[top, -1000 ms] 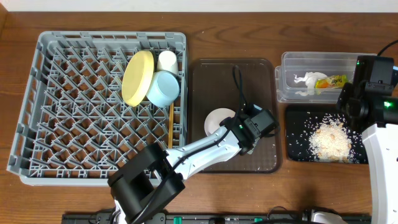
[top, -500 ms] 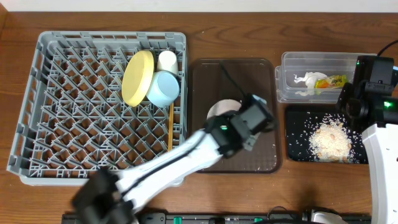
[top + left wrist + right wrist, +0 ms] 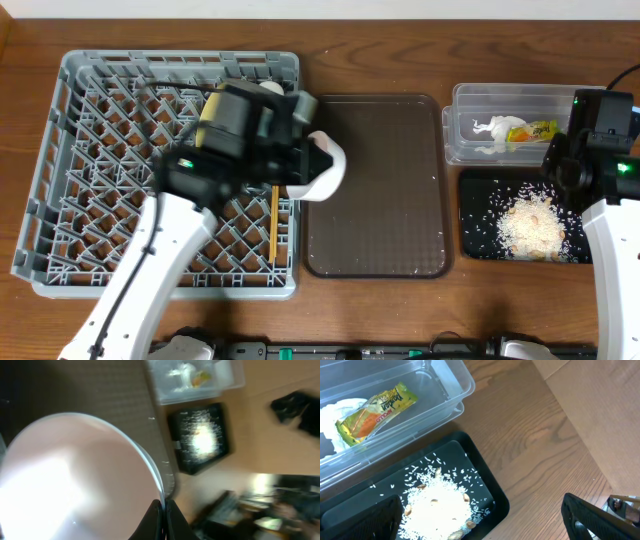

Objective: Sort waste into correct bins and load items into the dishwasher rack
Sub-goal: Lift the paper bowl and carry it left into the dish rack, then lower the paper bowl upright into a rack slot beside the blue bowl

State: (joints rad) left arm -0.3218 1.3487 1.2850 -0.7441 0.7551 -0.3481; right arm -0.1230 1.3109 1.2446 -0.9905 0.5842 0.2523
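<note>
L: white bowl [image 3: 326,168] is clenched at its rim by left gripper [image 3: 163,510], beside dishwasher rack [image 3: 100,170] | R: right gripper [image 3: 481,505] is spread wide above black bin [image 3: 456,453], bench's right edge

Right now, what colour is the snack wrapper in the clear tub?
Yellow, with orange and green patches; the right wrist view shows the snack wrapper best.

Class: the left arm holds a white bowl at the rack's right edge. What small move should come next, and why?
Probably shift the white bowl left over the dishwasher rack and lower it between free pegs. The left tool is shut on its rim, and the bowl hangs at the rack's right edge, not yet seated.
</note>
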